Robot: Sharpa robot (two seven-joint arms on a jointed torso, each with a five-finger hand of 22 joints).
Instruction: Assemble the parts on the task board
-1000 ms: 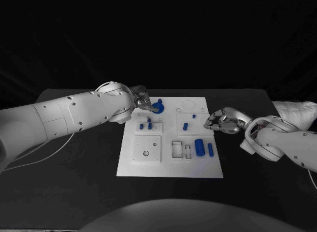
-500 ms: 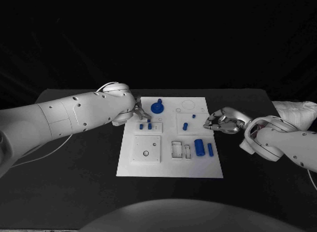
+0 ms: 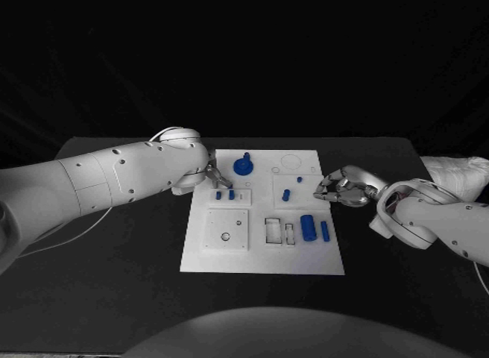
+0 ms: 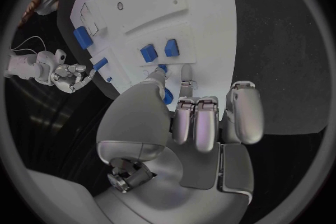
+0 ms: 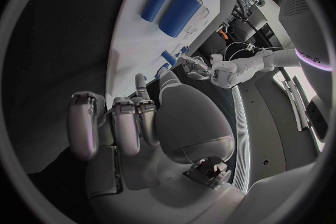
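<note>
Head view has the black counter carrying the white task board, where the left hand, mostly hidden behind its own arm, sits over the board's left edge beside the round blue part. Its wrist view shows the fingers curled together over the board edge near two small blue blocks, though whether they pinch anything cannot be told. Off the board's right edge the right hand hovers with fingers curled in on nothing, and its wrist view shows the two long blue cylinders lying on the board.
</note>
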